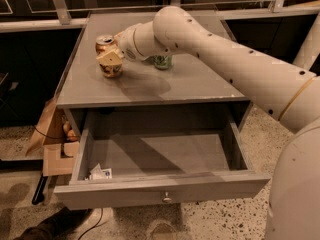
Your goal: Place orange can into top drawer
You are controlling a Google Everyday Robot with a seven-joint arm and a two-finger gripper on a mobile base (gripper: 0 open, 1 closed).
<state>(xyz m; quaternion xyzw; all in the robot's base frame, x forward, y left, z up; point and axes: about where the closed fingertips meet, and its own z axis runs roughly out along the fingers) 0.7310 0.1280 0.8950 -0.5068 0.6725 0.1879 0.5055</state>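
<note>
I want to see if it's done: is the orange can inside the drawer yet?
No, the orange can is up on the tabletop, with the claw closing on it, above the open top drawer.
</note>
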